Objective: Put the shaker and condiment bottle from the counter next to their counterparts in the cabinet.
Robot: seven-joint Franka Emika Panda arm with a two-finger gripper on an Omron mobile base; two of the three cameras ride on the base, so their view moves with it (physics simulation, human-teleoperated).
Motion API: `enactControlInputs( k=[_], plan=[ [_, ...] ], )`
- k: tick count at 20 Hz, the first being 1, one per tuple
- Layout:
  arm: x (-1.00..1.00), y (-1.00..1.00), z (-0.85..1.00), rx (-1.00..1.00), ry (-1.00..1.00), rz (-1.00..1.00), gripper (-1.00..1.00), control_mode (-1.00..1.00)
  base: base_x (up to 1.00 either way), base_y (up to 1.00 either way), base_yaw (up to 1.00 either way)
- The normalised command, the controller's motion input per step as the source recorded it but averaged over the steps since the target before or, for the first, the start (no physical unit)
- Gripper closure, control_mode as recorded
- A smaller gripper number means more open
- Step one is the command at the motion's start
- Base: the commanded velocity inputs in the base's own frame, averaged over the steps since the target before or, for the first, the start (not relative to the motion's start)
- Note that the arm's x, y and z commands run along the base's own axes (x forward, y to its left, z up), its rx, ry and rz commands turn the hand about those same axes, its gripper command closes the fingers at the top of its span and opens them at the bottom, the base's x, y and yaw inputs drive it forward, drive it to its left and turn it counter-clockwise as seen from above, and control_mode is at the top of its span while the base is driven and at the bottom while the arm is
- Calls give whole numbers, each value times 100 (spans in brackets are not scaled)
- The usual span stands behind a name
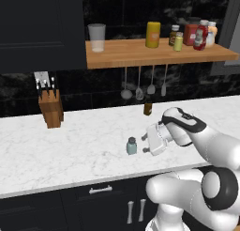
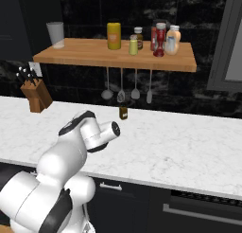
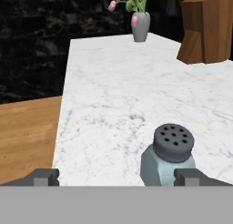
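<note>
Standing upright on the white marble counter [image 1: 70,145], near its front edge: the shaker [image 1: 131,146], pale blue-green, grey perforated cap [image 3: 173,142] on top, long axis vertical. Sitting just beside the gripper [image 1: 146,144], on the side the fingers are pointing toward in the left base view; a narrow gap showing between the body and the fingertips [image 1: 145,138], so apart, not touching. Holding nothing: jaws spread as wide as they go, one tip [image 3: 45,176] and the other [image 3: 191,176] rising at the bottom of the hand view. Lying off-centre between them, crowding the tip at the right of that view, body partly tucked behind it, leaving open marble toward the other tip. Reaching in sideways along the counter rather than down from above, palm low, wrist higher than the shaker.

Judging the coming move: needing a small sideways shift to centre the shaker between the fingers, then a short advance before closing; risking a nudge or a tip-over if closed from here, the near finger likely to meet the glass first.

Further out: the knife block [image 1: 50,110] well apart along the counter, a vase with pink flowers [image 3: 140,22] at the far end in the hand view. A slim dark brown bottle [image 1: 147,107] standing at the back wall under hanging utensils [image 1: 139,84]. Above, the wooden cabinet shelf [image 1: 140,55] carrying a clear glass cup [image 1: 97,37], a tall yellow canister [image 1: 153,34] and the cluster of counterparts [image 1: 192,35], a red squat bottle [image 1: 200,37] among them.
</note>
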Motion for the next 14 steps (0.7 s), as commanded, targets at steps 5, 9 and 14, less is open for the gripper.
enactControlInputs(
  k=[5, 9, 14],
  plan=[
    [5, 4, -8, 0, 0, 0, -100, -100, 0, 0, 0],
    [9, 0, -3, 0, 0, 0, -100, -100, 0, 0, 0],
    [13, 0, -3, 0, 0, 0, -100, -100, 0, 0, 0]
  ],
)
